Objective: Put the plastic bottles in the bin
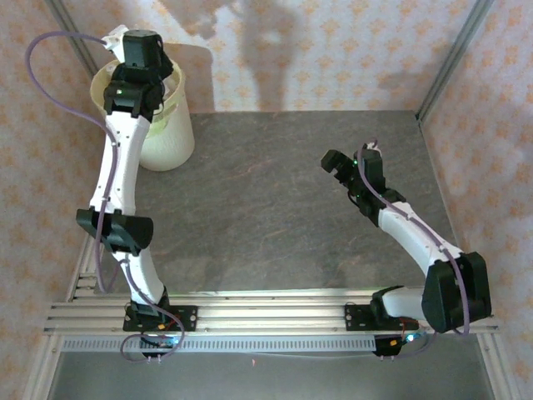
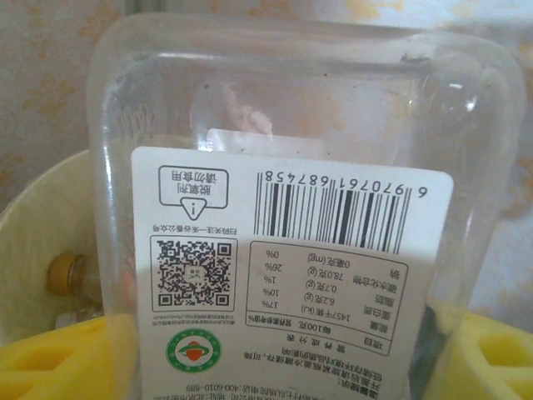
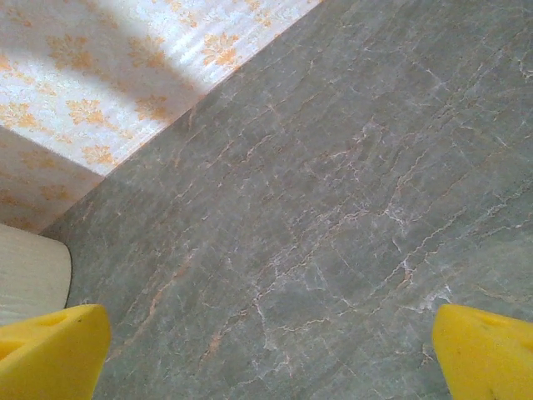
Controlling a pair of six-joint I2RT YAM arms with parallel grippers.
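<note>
A clear plastic bottle point(image 2: 300, 150) with a white barcode label sits between the yellow fingers point(image 2: 50, 367) of my left gripper point(image 2: 275, 367), which is shut on it. In the top view the left wrist point(image 1: 140, 62) hangs over the cream-white bin point(image 1: 166, 142) at the far left corner. Below the held bottle I see the bin's rim point(image 2: 33, 217) and a bottle with a brownish cap point(image 2: 62, 273) inside it. My right gripper point(image 3: 271, 358) is open above bare table with nothing between its fingers. In the top view it point(image 1: 350, 162) hovers right of centre.
The grey marbled table point(image 1: 283, 208) spreads between the arms. Patterned walls and metal posts point(image 1: 450, 58) close off the back and sides. The bin's side point(image 3: 29, 275) shows at the left edge of the right wrist view.
</note>
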